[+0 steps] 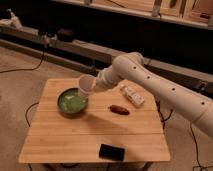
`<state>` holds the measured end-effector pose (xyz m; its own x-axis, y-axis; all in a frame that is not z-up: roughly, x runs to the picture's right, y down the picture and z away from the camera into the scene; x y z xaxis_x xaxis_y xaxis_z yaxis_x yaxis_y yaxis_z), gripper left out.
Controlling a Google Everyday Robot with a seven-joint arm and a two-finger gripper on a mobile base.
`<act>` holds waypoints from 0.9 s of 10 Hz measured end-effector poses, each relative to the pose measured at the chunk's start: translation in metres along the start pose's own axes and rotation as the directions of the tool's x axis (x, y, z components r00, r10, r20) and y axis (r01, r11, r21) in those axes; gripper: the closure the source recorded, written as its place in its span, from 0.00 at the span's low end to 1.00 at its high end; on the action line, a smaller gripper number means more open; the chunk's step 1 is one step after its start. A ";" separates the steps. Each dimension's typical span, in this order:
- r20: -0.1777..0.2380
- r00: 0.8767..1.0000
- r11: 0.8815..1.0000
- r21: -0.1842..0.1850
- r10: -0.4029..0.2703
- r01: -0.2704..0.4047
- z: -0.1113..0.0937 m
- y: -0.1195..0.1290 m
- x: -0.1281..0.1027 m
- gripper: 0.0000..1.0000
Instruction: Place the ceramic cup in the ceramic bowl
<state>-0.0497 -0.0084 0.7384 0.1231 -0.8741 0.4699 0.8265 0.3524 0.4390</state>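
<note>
Wood table (60, 145): tool (94, 86) pinching ceramic cup (85, 85), tilted, above ceramic bowl (67, 103) rt rim.

Dim warm light; gripper (93, 86) holds cup (85, 83) over shadowed bowl (69, 103).

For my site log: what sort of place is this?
Probably a robotics lab or workshop: cables trail over the floor, a long bench runs behind the wooden table, and the gripper holds the ceramic cup above the ceramic bowl.
</note>
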 end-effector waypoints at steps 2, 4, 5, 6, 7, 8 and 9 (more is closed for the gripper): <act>0.036 0.999 1.000 -0.006 0.014 -0.014 0.029 -0.007 0.008 1.00; 0.059 0.998 0.999 -0.036 0.010 -0.007 0.059 -0.009 0.013 1.00; 0.066 0.998 0.998 -0.057 0.002 0.001 0.073 -0.008 0.016 1.00; 0.072 0.997 0.997 -0.077 -0.011 0.016 0.086 -0.007 0.017 0.97; 0.076 0.997 0.996 -0.089 -0.024 0.031 0.095 -0.007 0.018 0.90; 0.087 0.995 0.993 -0.102 -0.044 0.053 0.105 -0.007 0.017 0.78; 0.095 0.994 0.992 -0.108 -0.055 0.065 0.110 -0.006 0.015 0.70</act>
<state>-0.1131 0.0128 0.8270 0.0248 -0.8566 0.5154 0.8872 0.2565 0.3835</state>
